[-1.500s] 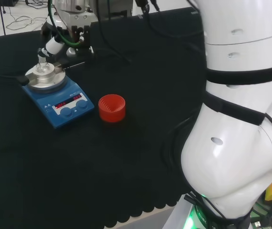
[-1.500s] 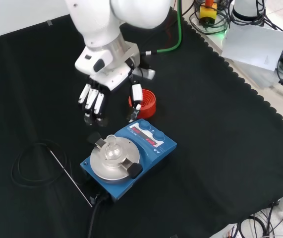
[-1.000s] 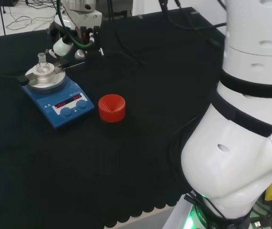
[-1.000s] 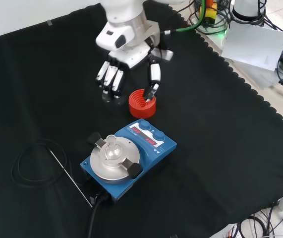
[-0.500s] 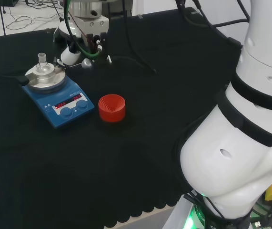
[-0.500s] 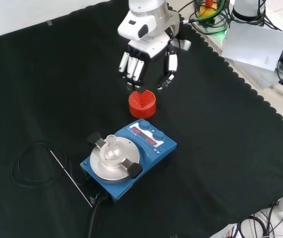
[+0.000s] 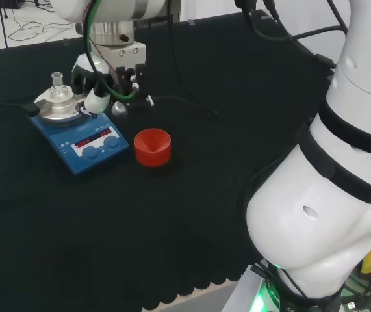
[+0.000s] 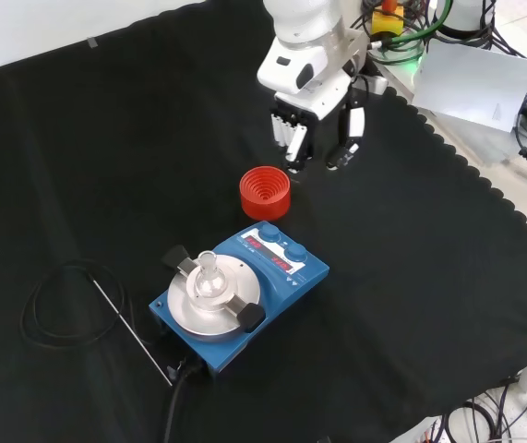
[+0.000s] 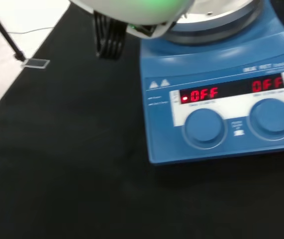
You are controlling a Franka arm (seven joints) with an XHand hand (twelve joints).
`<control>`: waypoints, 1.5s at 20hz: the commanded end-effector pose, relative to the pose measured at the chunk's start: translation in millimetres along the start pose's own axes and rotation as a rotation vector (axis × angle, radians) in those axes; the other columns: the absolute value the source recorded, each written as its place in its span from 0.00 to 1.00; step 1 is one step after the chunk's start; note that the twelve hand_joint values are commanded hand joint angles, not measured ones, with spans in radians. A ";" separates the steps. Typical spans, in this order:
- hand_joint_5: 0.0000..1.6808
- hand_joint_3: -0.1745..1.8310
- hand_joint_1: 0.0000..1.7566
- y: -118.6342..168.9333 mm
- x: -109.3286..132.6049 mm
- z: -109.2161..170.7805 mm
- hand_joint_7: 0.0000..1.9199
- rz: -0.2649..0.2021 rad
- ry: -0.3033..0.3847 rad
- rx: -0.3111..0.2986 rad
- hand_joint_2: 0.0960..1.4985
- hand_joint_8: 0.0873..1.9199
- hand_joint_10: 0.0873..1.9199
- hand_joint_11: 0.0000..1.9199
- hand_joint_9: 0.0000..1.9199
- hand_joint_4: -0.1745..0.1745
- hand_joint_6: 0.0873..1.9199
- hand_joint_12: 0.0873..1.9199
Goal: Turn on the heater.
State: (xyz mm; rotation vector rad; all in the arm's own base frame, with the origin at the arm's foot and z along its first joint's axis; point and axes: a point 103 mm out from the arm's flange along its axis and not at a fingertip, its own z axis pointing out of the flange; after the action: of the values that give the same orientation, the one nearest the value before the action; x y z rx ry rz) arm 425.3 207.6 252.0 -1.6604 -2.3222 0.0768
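Blue and low, the heater [image 8: 240, 291] sits nearest the camera in the front view, its round metal plate carrying a small glass flask [image 8: 209, 274] and its two knobs [image 8: 281, 245] facing the red ribbed ring [image 8: 265, 192] just beyond. Farther off hangs the hand [image 8: 318, 111], fingers pointing down and relaxed, holding nothing. Over the last second and a half it has swung from beside the plate, past the ring, to the far side of the knobs, which looks like lining up on the ring; no knob is touched yet. The wrist view adds what the others cannot: both red displays [image 9: 231, 91] are lit above the knobs, so the turning-on is still to do.
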 end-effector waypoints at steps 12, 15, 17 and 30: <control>0.25 0.62 0.83 -7.9 -15.8 44.1 0.83 0.093 -0.057 0.258 0.41 0.95 0.92 0.71 0.85 0.20 0.48 0.78; 0.21 0.65 0.84 -8.7 -16.8 51.5 0.84 0.095 -0.040 0.269 0.39 0.96 0.93 0.71 0.86 0.23 0.46 0.79; 0.20 0.66 0.84 -8.9 -17.8 56.7 0.84 0.096 -0.042 0.283 0.38 0.96 0.93 0.71 0.86 0.24 0.45 0.80; 0.17 0.69 0.84 4.6 -26.1 82.4 0.85 0.088 -0.058 0.372 0.37 0.97 0.95 0.72 0.87 0.31 0.37 0.80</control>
State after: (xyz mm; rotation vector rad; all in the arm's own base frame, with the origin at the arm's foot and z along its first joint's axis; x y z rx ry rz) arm 411.1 195.7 175.9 -1.6026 -2.1163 0.5104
